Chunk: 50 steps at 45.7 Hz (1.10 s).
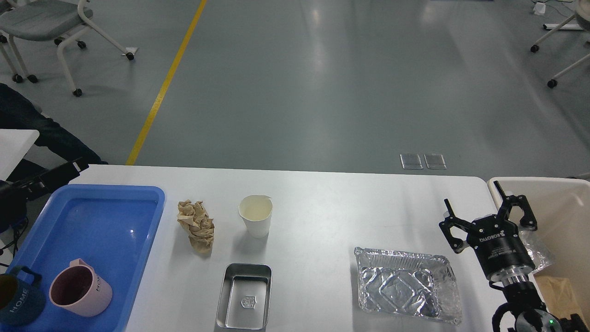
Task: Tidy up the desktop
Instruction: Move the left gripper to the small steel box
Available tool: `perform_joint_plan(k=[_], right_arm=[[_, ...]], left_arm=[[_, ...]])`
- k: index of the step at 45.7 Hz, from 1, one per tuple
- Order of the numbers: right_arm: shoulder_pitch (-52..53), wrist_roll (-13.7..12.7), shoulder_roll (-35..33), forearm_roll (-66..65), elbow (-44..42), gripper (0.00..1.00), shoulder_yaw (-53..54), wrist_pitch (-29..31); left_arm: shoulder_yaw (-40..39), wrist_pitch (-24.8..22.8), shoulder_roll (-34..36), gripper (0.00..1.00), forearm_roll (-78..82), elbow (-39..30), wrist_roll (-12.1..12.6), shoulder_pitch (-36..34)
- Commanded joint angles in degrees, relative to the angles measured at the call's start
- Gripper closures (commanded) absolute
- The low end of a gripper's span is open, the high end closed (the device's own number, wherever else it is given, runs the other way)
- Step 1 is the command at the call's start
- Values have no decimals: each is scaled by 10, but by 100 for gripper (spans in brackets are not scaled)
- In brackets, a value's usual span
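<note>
The right tool [488, 210] hovers spread and empty at the surface's [332, 203] right edge, beside the beige bin [571, 193]. Judging by position, the crumpled brown paper comes next, for the left tool.

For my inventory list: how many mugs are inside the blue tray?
2. A pink mug stands at the near end of the blue tray; a dark blue mug is beside it, partly cut off by the image edge.
</note>
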Motion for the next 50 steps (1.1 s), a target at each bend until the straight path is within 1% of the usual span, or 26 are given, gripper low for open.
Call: perform_joint_plan(k=[1,6,21,32,39,44,50], right_arm=[[-1,0,0,0,-1,0,0,0],[-1,0,0,0,-1,0,0,0],[-1,0,0,0,-1,0,1,0],[0,0,0,0,-2,0,0,0],[0,0,-1,-1,-2,0,2,-1],[0,0,-3,-1,-3,0,4,-1],[0,0,-1,-1,-3,0,5,-1]], left_arm=[[1,-14,-22,4,-3,0,-1,-24],[3,-17,-44,4,-4,0,0,-30],[4,-17,-50,4,-4,1,0,-40],[10,-40,-94,4,-3,2,1,-39],[56,-68,-142,4,4,6,5,-38],[104,-69,-163,4,8,20,5,-41],[136,-69,-210,4,20,38,6,-41]])
